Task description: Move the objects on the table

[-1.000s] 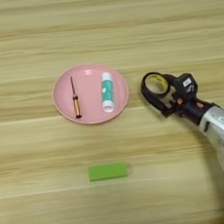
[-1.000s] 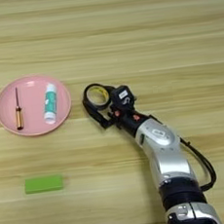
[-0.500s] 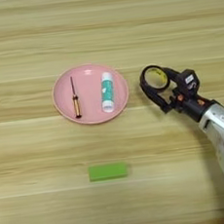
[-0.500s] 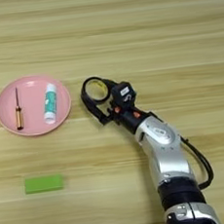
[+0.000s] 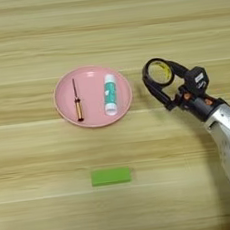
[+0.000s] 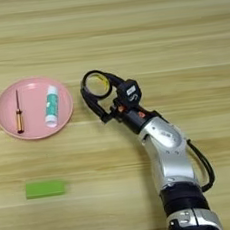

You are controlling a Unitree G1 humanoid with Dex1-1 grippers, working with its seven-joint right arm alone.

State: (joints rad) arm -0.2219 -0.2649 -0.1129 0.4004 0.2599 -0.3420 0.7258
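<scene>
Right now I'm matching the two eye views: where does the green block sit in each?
Left eye view: green block lies low, slightly left of centre, below the pink plate.
Right eye view: the block lies low, near the left edge, below the plate.
Shared landmark: the pink plate.

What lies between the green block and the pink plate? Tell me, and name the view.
Nothing: only bare table separates the green block from the pink plate. Both views show it, the left eye view most clearly.
</scene>
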